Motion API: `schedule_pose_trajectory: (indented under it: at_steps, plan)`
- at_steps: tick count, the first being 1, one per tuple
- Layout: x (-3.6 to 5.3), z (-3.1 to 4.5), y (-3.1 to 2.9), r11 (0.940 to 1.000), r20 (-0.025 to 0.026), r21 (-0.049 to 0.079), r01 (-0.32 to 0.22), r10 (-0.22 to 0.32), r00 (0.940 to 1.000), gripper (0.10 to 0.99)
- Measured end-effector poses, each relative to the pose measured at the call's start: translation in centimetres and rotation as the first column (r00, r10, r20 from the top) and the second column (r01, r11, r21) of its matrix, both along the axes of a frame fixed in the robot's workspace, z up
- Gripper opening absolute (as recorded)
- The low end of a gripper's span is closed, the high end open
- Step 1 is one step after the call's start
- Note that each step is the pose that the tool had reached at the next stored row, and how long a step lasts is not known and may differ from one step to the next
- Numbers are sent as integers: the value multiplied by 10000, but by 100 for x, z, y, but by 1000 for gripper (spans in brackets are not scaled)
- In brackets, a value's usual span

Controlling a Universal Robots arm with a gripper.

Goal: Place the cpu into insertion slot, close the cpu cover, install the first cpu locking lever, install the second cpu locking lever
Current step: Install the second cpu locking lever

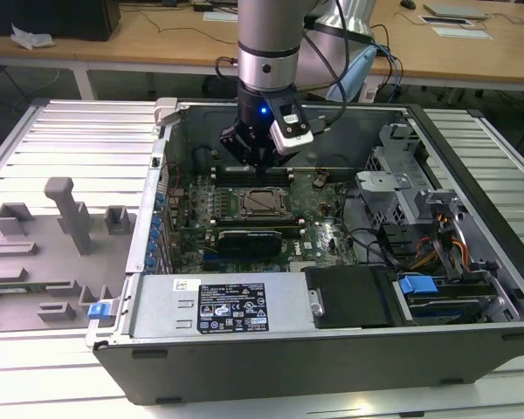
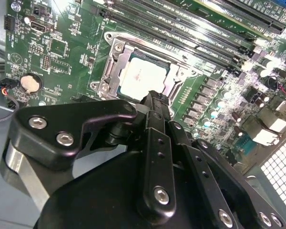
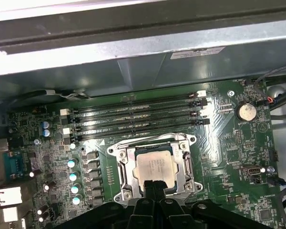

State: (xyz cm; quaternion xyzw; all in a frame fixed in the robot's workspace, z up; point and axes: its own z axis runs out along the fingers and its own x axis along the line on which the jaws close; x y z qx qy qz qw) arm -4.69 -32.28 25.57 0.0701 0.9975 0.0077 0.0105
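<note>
The cpu (image 1: pixel 264 202) lies flat in the insertion slot on the green motherboard, its silvery top facing up in both wrist views (image 2: pixel 142 78) (image 3: pixel 155 167). The cpu cover (image 3: pixel 128 164), a silver metal frame, lies down around the chip, its window showing the chip (image 2: pixel 113 59). The chip and the cover hide the slot's contact field. My gripper (image 1: pixel 259 168) hangs just above the socket's edge with its black fingertips (image 3: pixel 155 185) pressed together on nothing (image 2: pixel 155 99). I cannot tell how the locking levers stand.
Long black memory slots (image 3: pixel 133 119) run beside the socket. A black card (image 1: pixel 258 237), the power supply (image 1: pixel 218 305) and a drive cage (image 1: pixel 402 192) crowd the case. A grey fixture tray (image 1: pixel 44 253) sits at the exterior view's left.
</note>
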Motion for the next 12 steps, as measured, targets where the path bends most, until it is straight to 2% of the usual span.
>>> schedule_pose_trajectory:
  at_steps: [5,8,10,12]
  plan:
    - [0,-2,-87,10000,2,3,1,-1,10000,106]
    - [0,-1,-175,10000,1,2,1,-1,10000,106]
    - [0,-2,-267,10000,2,5,0,0,10000,106]
    - [1,-4,-322,10000,2,7,0,0,10000,106]
